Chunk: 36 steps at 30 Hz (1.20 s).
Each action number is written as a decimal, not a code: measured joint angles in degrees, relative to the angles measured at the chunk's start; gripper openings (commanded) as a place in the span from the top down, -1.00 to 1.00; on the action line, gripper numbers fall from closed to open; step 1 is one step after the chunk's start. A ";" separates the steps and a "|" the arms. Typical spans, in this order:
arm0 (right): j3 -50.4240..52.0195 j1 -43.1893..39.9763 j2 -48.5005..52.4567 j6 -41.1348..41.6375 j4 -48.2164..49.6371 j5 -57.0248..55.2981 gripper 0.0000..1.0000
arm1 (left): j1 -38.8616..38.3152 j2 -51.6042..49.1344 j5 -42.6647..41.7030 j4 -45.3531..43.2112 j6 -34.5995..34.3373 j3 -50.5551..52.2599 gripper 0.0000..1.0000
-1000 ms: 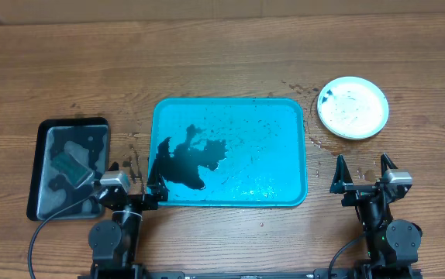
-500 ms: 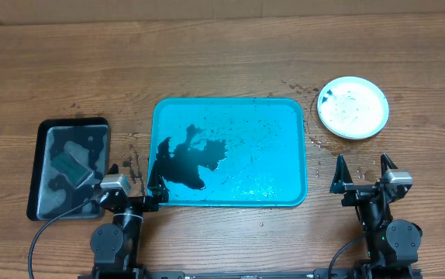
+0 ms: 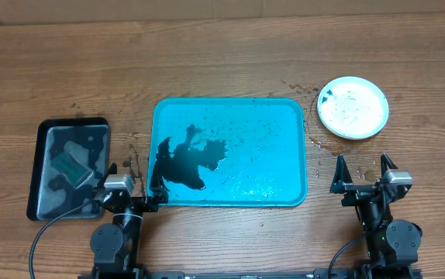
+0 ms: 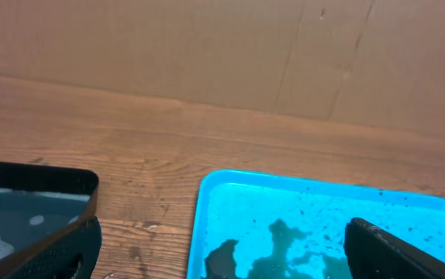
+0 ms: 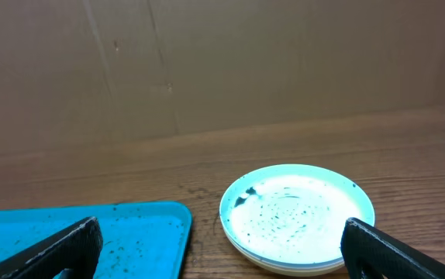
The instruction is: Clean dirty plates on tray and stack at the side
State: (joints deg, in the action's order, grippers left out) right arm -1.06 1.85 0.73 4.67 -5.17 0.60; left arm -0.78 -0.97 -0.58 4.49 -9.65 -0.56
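While both pairs of fingers stand wide apart and empty, the plates (image 5: 296, 217) sit stacked ahead of the right fingers (image 5: 397, 252), off the tray (image 3: 277, 147).
Resting on the table (image 3: 222, 62), the stack lies straight ahead of the right fingers and a little toward the outer one, well apart from the tips. Its top plate is white with dark specks; how many lie beneath I cannot tell. The tray lies ahead of the left fingers (image 4: 397, 248) and between the two pairs, bearing a black smear but no plate. A black tray (image 3: 71, 122) sits to the left pair's outer side. The plates look stiff, light and likely slick where wet. A pinch on the raised rim, one finger over and one under, seems the safest hold, since a dragged stack could slide apart.
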 measured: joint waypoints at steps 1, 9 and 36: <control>0.00 0.00 0.00 -0.02 0.00 -0.02 -1.00 | 0.00 0.00 0.00 0.00 0.55 0.00 -0.99; 0.00 0.00 0.00 -0.02 -0.02 0.00 -1.00 | 0.00 0.00 0.00 0.00 7.58 0.00 -0.99; 0.00 0.00 0.00 0.00 0.00 0.00 -1.00 | 0.00 0.00 0.02 -0.02 9.88 0.00 -0.99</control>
State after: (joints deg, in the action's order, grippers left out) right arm -1.06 1.85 0.73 4.67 -5.17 0.60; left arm -0.78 -0.97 -0.56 4.47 0.23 -0.56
